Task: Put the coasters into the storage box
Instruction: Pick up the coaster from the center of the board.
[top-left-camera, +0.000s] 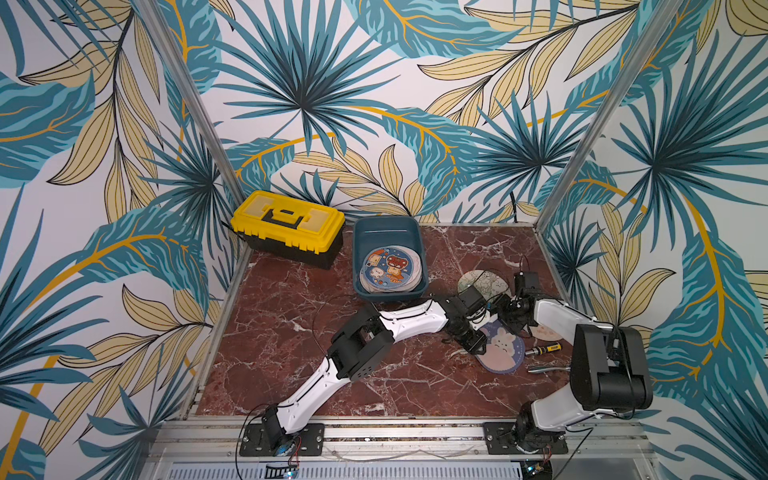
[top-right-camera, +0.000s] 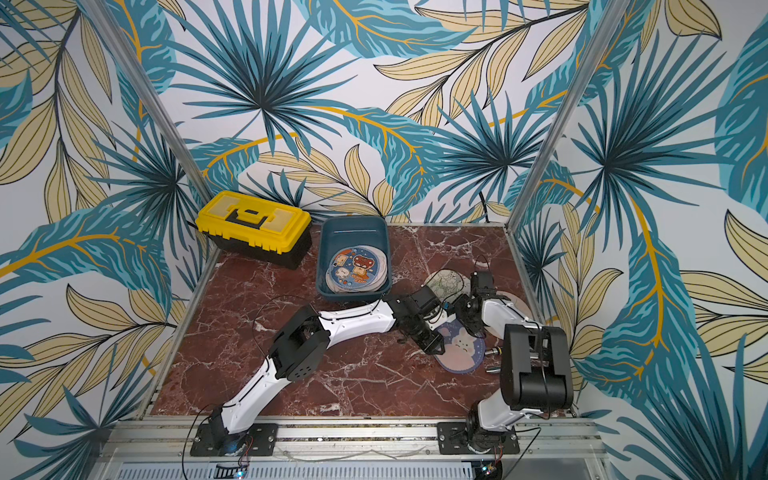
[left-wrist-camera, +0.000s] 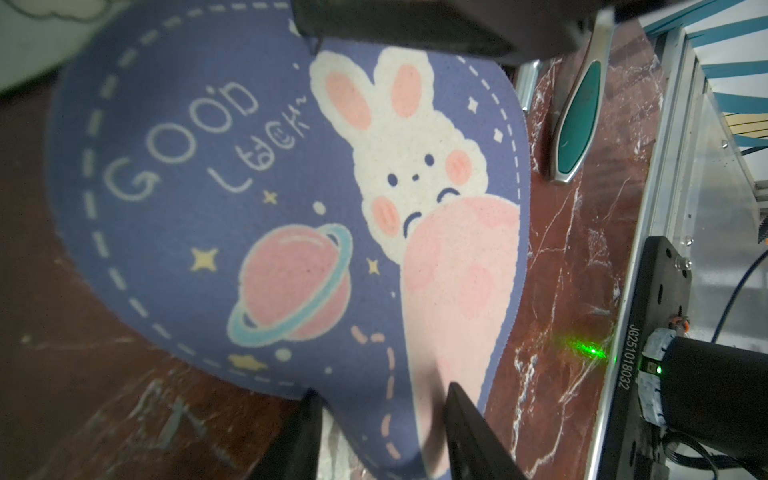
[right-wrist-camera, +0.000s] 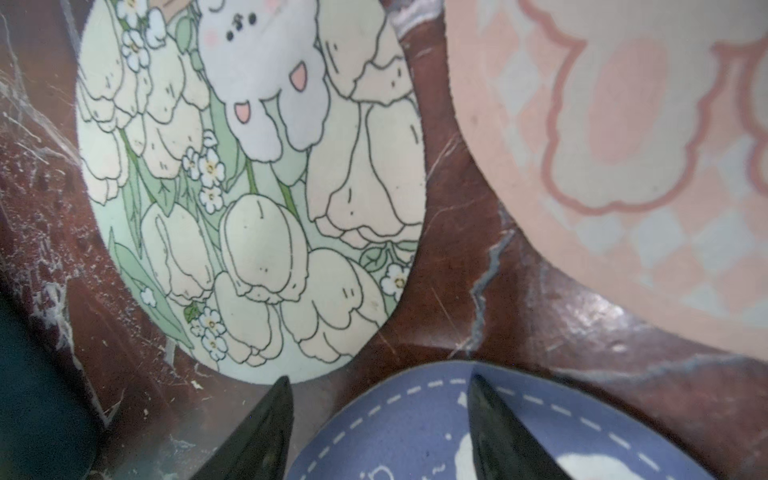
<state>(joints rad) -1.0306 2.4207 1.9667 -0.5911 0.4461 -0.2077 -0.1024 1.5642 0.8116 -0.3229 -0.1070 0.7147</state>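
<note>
In a top view the yellow-lidded toolbox sits left of centre at the back. Just right of it stands the storage box, with a stack of coasters inside and a blue cartoon print on top. Three more lie lower right on the marble tabletop: the blue bunny coaster, the tulip coaster and the pink coaster.

The left gripper has its fingers part-way together astride the blue bunny coaster, which buckles into a fold between them. From this close, skewed view I cannot tell whether the pads bite yet. The right gripper has its fingers spread, one over bare marble, one over that coaster's rim beside a crease.

My reading of the risks:
- The fold may spring flat and slip out, because so little cloth is caught.
- The right finger, if it bears on the rim, would fight any lift.
- The two wrists are crowded and could knock.
- A drooping disc could snag the box's near wall.

The coasters are thin, soft, matte, felt-like rounds. The marble is hard, glossy and white-veined, and the box is smooth plastic with rounded corners. Far right, a screwdriver with a yellow-and-black handle lies loose.
</note>
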